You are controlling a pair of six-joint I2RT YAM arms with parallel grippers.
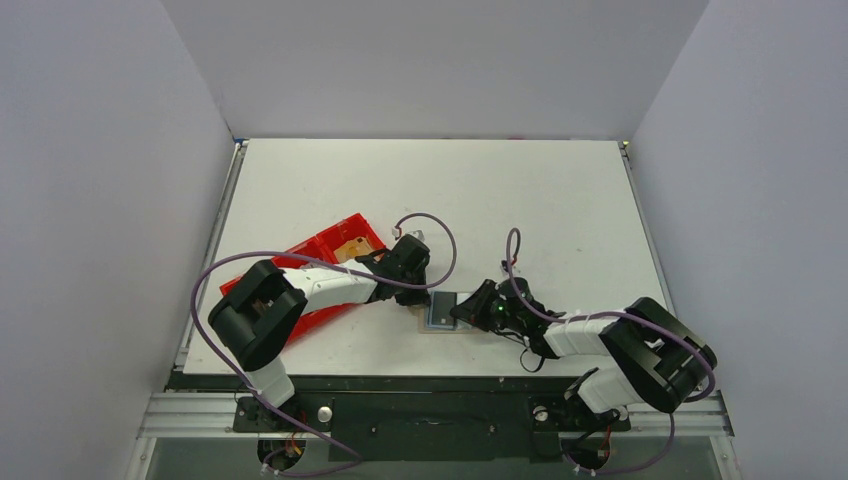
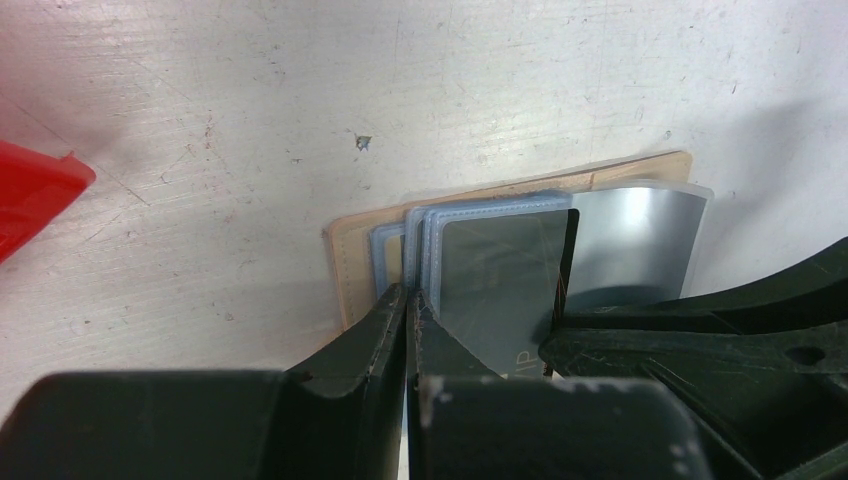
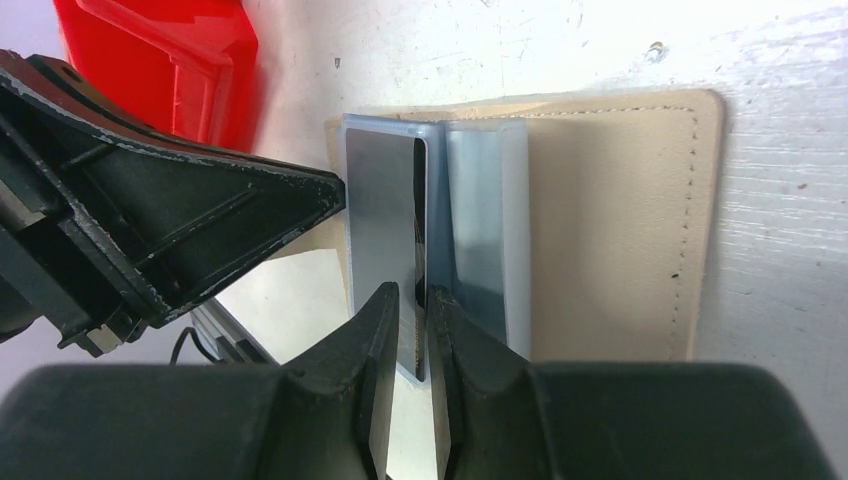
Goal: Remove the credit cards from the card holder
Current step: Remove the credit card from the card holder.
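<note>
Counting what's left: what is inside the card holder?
A grey card in stacked light blue-edged sleeves, the card gripped by the right pincer. Anything beneath them is covered.

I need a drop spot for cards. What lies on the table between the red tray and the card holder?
Nothing: the left wrist view shows bare, scuffed table between the red tray and the card holder. The left arm hangs over it.

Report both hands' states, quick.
Left hand: shut on the card holder, at its blue sleeve edge.
Right hand: shut on the grey credit card.
</note>
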